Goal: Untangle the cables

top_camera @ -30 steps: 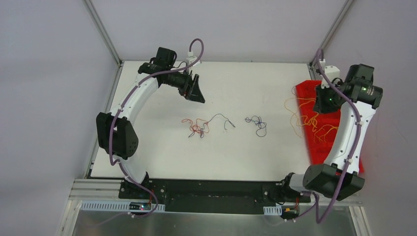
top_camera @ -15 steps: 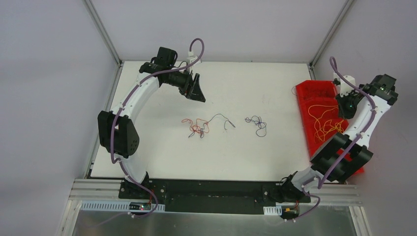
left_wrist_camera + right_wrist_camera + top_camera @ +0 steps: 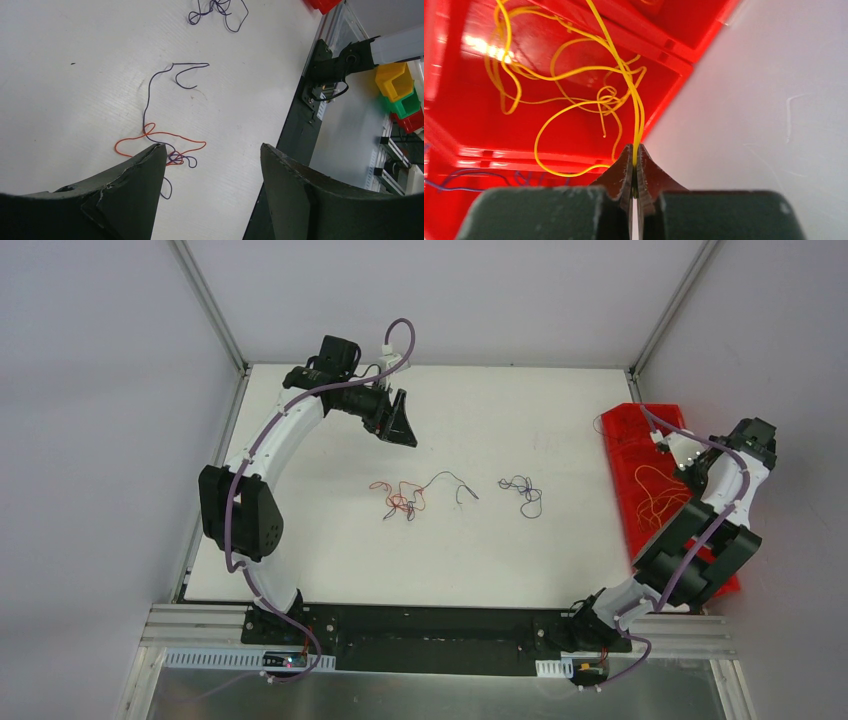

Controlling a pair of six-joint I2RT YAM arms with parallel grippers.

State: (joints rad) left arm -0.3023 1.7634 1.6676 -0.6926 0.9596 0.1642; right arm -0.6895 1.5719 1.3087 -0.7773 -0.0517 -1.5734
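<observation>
Top external view shows one flat white table with plain grey walls around it and metal posts at the far corners. Two arms stand at the bottom edge. One red bin sits at the right side. Three lots of cables lie mid-frame: a red and orange tangle, one dark strand touching it, and a purple bunch further right. A fourth lot, the yellow cables, lies in the bin. The right gripper is pressed together, pinching yellow strands. The left gripper, upper left of centre, is spread wide with nothing in it
</observation>
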